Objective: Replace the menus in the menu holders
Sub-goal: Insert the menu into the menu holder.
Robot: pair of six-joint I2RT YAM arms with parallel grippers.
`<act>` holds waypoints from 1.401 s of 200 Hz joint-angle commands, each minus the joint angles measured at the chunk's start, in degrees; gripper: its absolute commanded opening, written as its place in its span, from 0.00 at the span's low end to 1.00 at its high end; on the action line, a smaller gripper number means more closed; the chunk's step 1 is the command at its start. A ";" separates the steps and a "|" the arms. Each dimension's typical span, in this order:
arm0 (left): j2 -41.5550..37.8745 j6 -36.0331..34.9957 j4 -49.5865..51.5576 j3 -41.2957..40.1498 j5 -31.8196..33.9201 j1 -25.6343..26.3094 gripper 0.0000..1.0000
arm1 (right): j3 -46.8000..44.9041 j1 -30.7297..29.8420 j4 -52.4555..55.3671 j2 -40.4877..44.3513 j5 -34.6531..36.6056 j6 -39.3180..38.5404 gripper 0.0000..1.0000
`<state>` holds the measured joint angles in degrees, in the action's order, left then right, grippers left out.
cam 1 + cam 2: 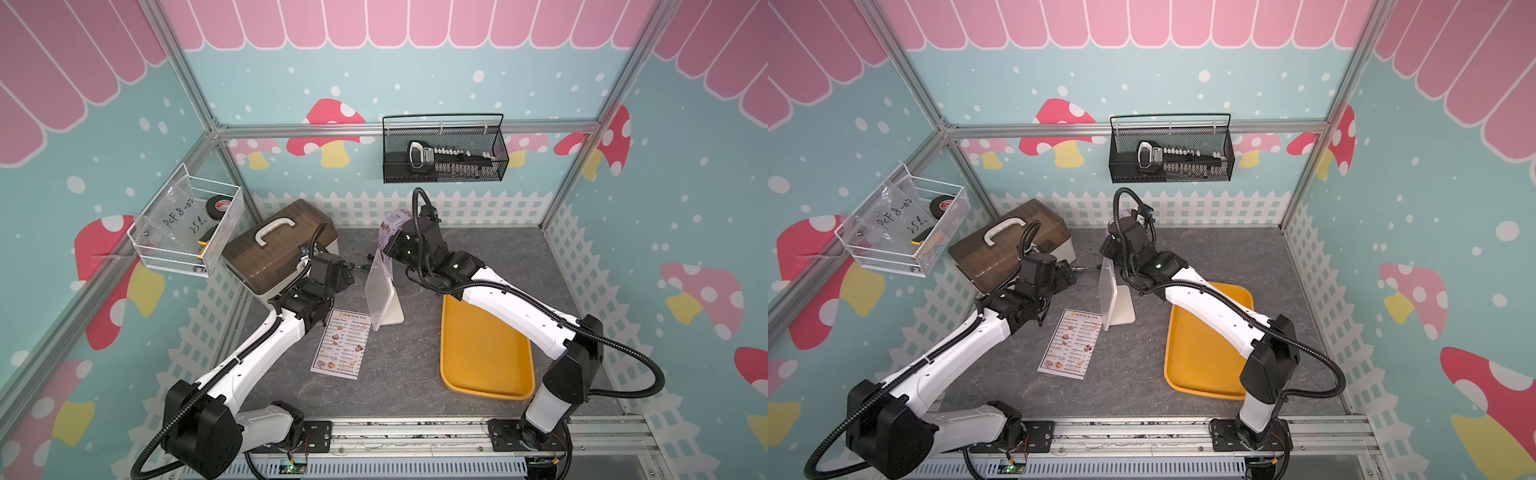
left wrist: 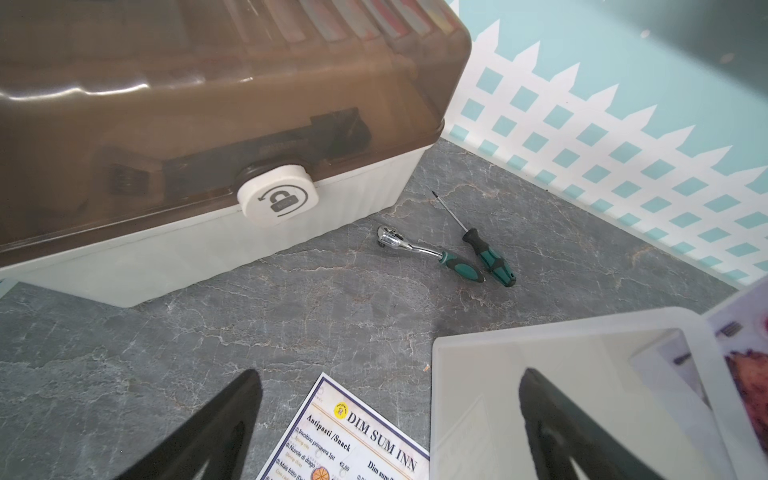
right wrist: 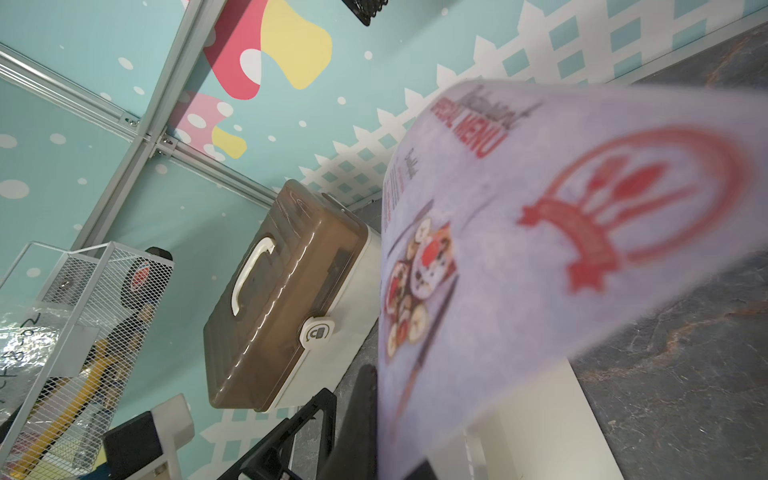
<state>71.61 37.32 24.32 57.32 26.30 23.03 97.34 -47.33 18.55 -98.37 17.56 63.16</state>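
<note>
Sheet "SPECIAL MENU" (image 3: 540,249) stands lengthwise upright, clamped by right tool (image 1: 387,254); left tool (image 2: 390,374) apart

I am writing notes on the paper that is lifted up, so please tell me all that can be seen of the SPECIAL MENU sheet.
The SPECIAL MENU sheet is pale paper, bent in a curve, with a red heading, a red round emblem and a food photo. It is up in the air, pinched in the shut right gripper. Its lower end is at the menu holder; whether it is inside, I cannot tell.
</note>
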 commanded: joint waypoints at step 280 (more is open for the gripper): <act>1.15 1.48 -1.86 2.34 -0.07 1.76 0.97 | -1.09 -2.50 3.87 -2.18 6.27 6.72 0.00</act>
<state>73.12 37.78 22.83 58.61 25.87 24.69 96.73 -49.19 21.89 -99.48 23.14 68.86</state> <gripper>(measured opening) 0.970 0.045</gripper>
